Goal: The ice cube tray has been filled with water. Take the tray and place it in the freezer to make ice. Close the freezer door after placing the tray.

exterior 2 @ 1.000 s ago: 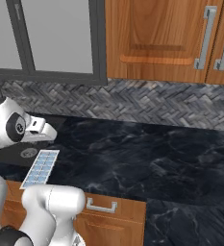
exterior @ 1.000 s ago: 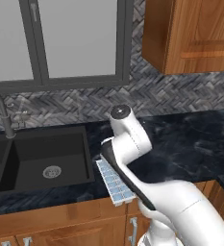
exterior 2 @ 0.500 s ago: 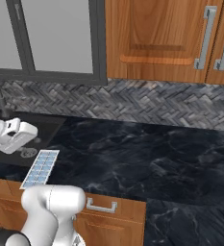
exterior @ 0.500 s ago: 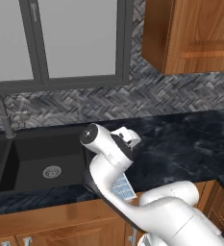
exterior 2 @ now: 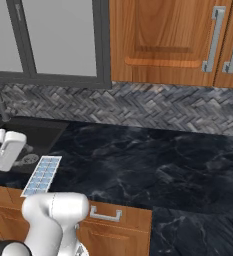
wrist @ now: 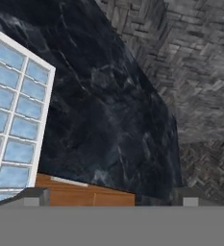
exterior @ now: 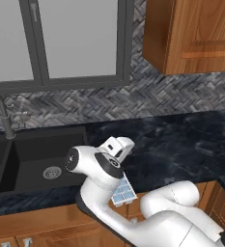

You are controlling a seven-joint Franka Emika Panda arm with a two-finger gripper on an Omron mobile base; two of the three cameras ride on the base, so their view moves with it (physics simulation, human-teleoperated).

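The ice cube tray (exterior 2: 42, 174) is a small white tray lying flat at the counter's front edge, just right of the sink. Its square cells hold pale blue water (wrist: 15, 105). In the left base view my arm covers part of the ice cube tray (exterior: 124, 191). My gripper (wrist: 111, 196) is open and holds nothing; its two dark fingertips (wrist: 36, 196) stand wide apart, and the tray lies left of the gap between them. The white hand (exterior 2: 5, 148) hovers low beside the tray, on the sink side. The freezer and its door are out of view.
A dark sink basin (exterior: 41, 161) with a faucet (exterior: 4, 116) lies left of the tray. Black marble counter (exterior 2: 153, 165) stretches to the right, backed by a herringbone tile wall (exterior 2: 153, 107). Wooden upper cabinets (exterior 2: 163, 40) hang above it, and a drawer handle (exterior 2: 106, 215) sits below.
The arm has folded down and to the left, bringing the hand lower beside the tray. The tray has not moved and the jaws have stayed open.
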